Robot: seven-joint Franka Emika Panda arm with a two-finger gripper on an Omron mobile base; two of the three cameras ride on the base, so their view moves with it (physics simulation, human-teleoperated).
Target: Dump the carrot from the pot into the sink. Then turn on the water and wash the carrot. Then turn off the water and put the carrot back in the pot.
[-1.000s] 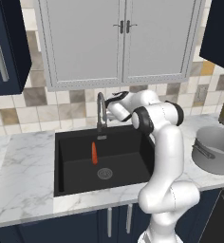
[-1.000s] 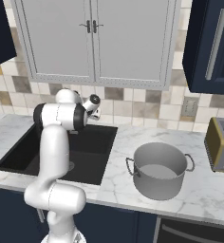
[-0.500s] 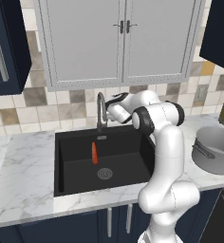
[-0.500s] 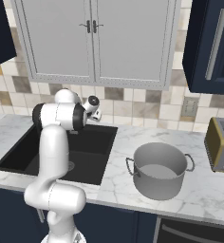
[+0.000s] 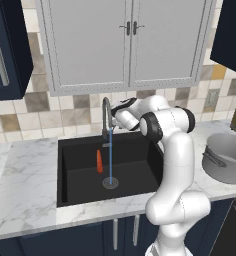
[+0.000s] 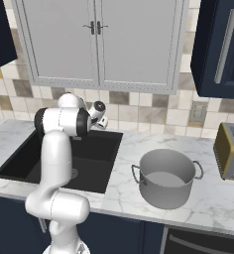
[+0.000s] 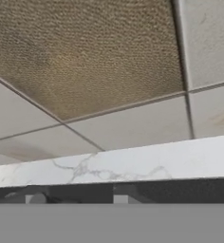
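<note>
Left base view: water (image 5: 110, 162) runs in a thin blue stream from the faucet (image 5: 106, 120) at frame centre down to the drain (image 5: 110, 182), carrot (image 5: 99, 161) lies in the black sink (image 5: 75, 175) just left of the stream, hand (image 5: 116, 123) sits at the faucet, its opening can't be told. Right base view: empty pot (image 6: 167, 178) on the bench (image 6: 213, 198) centre-right, arm over the sink's far edge. Hand view: wall tiles (image 7: 85, 57) and marble bench edge; looks like the washing step, next likely shutting the water off, then picking the carrot up.

White marble counter (image 5: 25, 200), black sink (image 5: 80, 185) set in it, grey pot (image 6: 167, 178) and toaster (image 6: 231, 151) on top
</note>
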